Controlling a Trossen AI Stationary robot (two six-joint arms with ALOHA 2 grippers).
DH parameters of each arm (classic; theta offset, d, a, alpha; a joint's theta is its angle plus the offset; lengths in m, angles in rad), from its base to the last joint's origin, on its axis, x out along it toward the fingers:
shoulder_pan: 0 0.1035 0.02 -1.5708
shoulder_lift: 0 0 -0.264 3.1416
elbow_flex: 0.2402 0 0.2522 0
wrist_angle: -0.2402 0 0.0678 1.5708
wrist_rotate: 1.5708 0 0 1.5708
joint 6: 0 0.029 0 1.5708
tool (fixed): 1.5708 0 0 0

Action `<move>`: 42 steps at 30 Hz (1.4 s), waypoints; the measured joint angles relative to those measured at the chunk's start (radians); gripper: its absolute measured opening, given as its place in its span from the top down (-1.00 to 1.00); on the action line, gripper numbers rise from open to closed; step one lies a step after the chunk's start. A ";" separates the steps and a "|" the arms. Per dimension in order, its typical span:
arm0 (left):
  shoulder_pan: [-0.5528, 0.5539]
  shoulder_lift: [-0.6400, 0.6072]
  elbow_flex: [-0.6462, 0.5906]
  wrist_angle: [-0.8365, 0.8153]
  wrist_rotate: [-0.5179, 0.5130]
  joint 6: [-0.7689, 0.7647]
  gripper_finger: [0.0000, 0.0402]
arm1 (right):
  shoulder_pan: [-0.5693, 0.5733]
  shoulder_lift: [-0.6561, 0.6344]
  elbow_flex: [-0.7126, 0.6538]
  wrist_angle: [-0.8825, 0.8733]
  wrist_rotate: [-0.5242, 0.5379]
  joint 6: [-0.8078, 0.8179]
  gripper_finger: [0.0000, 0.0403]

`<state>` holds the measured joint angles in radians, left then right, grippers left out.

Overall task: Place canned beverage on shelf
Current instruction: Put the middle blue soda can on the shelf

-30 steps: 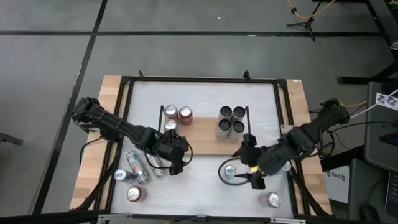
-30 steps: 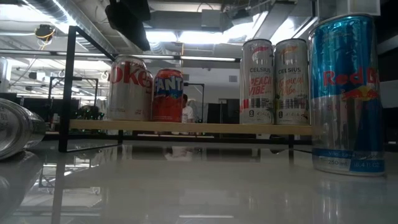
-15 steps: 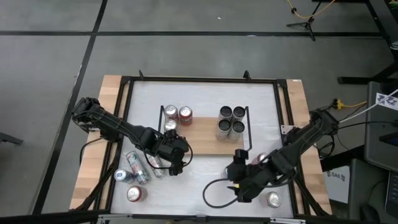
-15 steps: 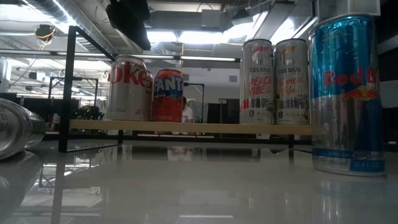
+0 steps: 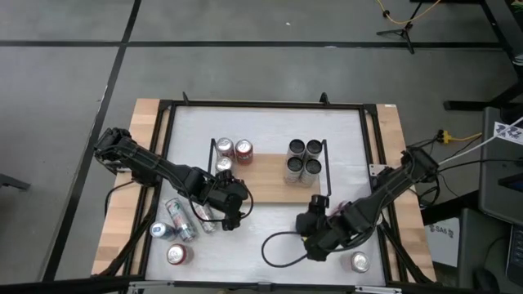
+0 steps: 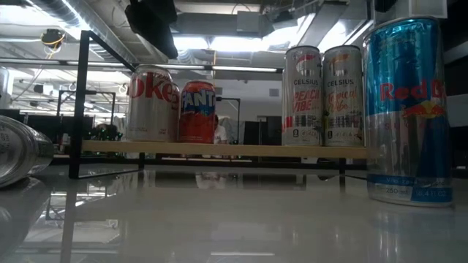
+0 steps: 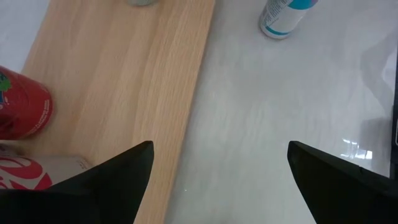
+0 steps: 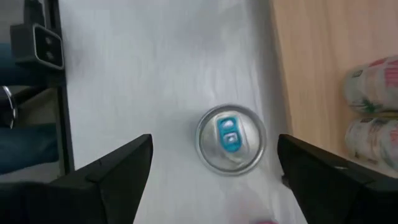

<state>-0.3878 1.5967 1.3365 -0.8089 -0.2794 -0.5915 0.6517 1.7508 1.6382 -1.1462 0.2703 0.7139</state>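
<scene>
A blue and silver can stands upright on the white table, just in front of the shelf's near edge; it also shows in the low view. My right gripper hangs above it, open, with a finger on either side of the can's top and not touching it. The light-brown wooden shelf carries one red can and two silver cans with red markings at its left end and several silver cans at its right end. My left gripper is open and empty over the shelf's near left edge.
Several cans lie or stand on the table at the near left. One more can stands at the near right. A black cable loop lies by the right arm. The middle of the shelf board is bare.
My right gripper has gone toward the table's left and a little toward its near edge, coming over the blue can and covering it in the high view. The cable loop has trailed along with it. The can has stayed in place.
</scene>
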 joint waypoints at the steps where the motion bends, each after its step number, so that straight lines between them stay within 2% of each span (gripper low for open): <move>1: 0.000 0.000 0.000 0.000 0.000 0.000 -0.81 | -0.003 0.004 0.000 -0.004 -0.002 0.000 -0.69; 14: -0.022 0.000 0.000 0.006 0.001 -0.001 -0.81 | -0.067 0.015 0.000 -0.079 -0.068 0.003 -0.69; 24: -0.066 0.000 0.000 0.011 0.000 -0.001 -0.81 | -0.083 0.014 -0.080 0.024 -0.168 -0.034 -0.69; 42: -0.071 0.000 0.000 0.016 -0.019 -0.004 -0.81 | -0.083 0.014 -0.123 0.075 -0.148 -0.027 -0.69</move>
<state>-0.4591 1.5967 1.3369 -0.7933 -0.2985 -0.5957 0.5686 1.7649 1.5154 -1.0710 0.1226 0.6872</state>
